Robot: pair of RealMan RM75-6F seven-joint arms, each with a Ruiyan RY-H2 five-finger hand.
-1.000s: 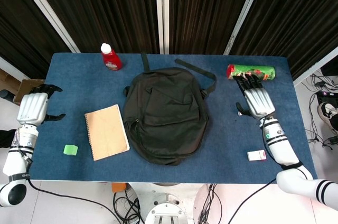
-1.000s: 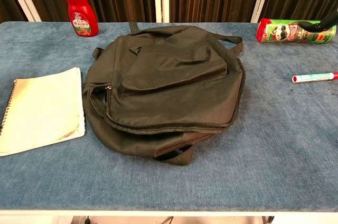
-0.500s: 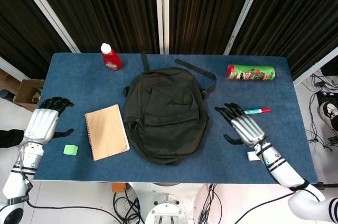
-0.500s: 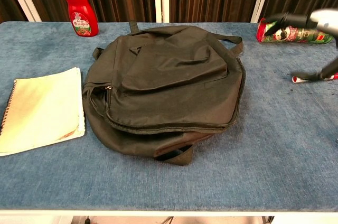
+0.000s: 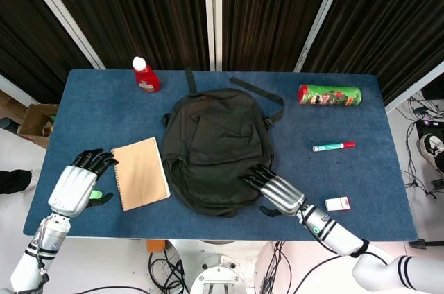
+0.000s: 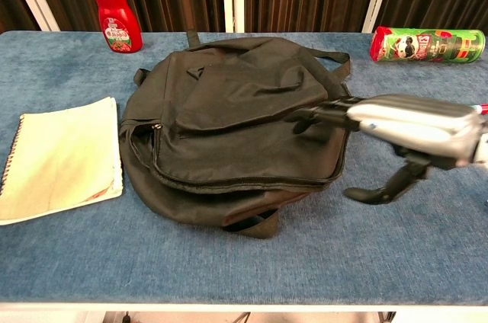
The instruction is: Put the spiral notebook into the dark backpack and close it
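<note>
The dark backpack [image 5: 216, 148] [image 6: 240, 121] lies flat in the middle of the blue table, unzipped, straps toward the far edge. The tan spiral notebook [image 5: 140, 173] [image 6: 59, 157] lies closed just left of it, spiral on its left side. My right hand [image 5: 275, 193] [image 6: 412, 126] hovers open at the backpack's near right edge, fingers spread and reaching over the fabric. My left hand [image 5: 76, 186] is open beside the notebook's left edge, fingertips near its upper corner; the chest view does not show it.
A red sauce bottle [image 5: 146, 75] [image 6: 116, 11] stands at the back left. A green chip can [image 5: 330, 95] [image 6: 427, 43] lies at the back right. A red-capped marker [image 5: 334, 146] and a small white box [image 5: 337, 204] lie right of the backpack. A green block [image 5: 100, 195] sits under my left hand.
My right hand has swept left from the marker area to the backpack's near right edge. My left hand has moved right and nearer, up to the notebook's left side.
</note>
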